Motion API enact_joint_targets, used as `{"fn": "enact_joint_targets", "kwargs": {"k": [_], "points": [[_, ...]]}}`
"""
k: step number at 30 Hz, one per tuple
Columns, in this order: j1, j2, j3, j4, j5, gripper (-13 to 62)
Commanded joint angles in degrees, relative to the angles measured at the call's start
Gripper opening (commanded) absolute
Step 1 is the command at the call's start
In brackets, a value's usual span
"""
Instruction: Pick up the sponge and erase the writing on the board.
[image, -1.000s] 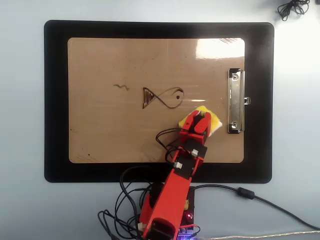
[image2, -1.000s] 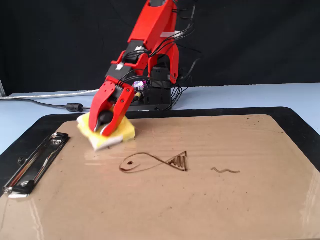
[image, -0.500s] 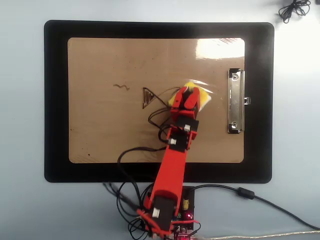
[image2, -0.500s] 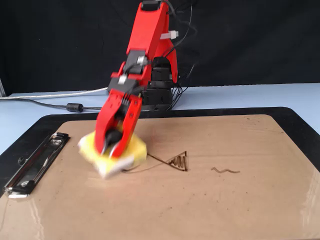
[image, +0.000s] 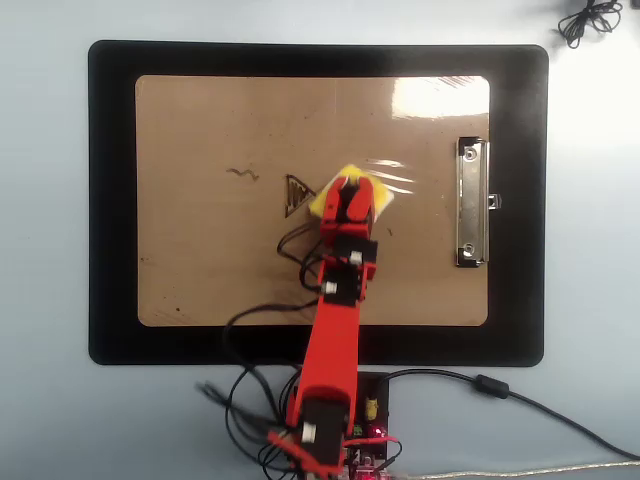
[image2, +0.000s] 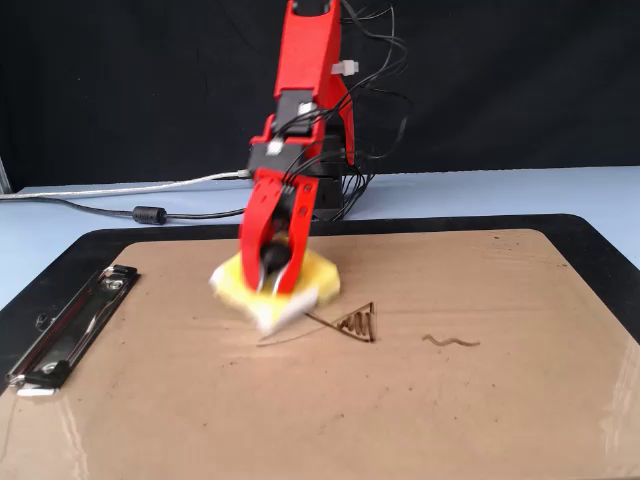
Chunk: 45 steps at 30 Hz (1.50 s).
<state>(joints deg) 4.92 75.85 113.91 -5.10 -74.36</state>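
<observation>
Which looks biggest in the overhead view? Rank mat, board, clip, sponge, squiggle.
Largest to smallest:
1. mat
2. board
3. clip
4. sponge, partly hidden under the gripper, so clip versus sponge is unsure
5. squiggle

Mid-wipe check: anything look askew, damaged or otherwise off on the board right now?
Nothing stands out. The gripper holds the sponge flat on the board, over the fish's head end; only the hatched tail, a thin belly line and one squiggle show. The clip sits straight, and the board lies square on the black mat.
</observation>
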Motion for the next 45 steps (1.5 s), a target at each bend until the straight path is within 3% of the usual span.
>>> {"fn": "enact_joint_targets", "kwargs": {"k": [1, 4, 10, 13, 16, 18, 20, 24, 26, 29, 33, 39, 45], "points": [[0.35, -11.34, -8.17, -1.58, -1.05, -7.7], [0.35, -9.49, -6.42, -0.53, -1.32, -7.7], [0.88, 25.22, 26.1, 1.23, -0.44, -7.7], [2.99, 19.51, 22.41, 0.44, 2.9, -7.8], [6.68, 0.0, 4.83, -2.81, 3.87, -7.7], [9.4, -5.54, -0.88, -3.69, 6.06, -7.7], [9.84, -1.49, 4.04, -3.6, 7.03, -7.7], [10.02, 23.2, 25.22, 0.26, 7.03, -7.8], [10.2, 29.36, 29.0, 5.1, 7.03, -7.8], [11.78, 26.72, 23.99, 6.77, 7.12, -7.8], [14.5, 12.83, 11.78, 6.42, 8.09, -7.8], [17.58, 31.38, 28.83, 7.29, 11.87, -7.7], [18.54, 13.62, 15.21, 5.19, 11.95, -7.7]]}}
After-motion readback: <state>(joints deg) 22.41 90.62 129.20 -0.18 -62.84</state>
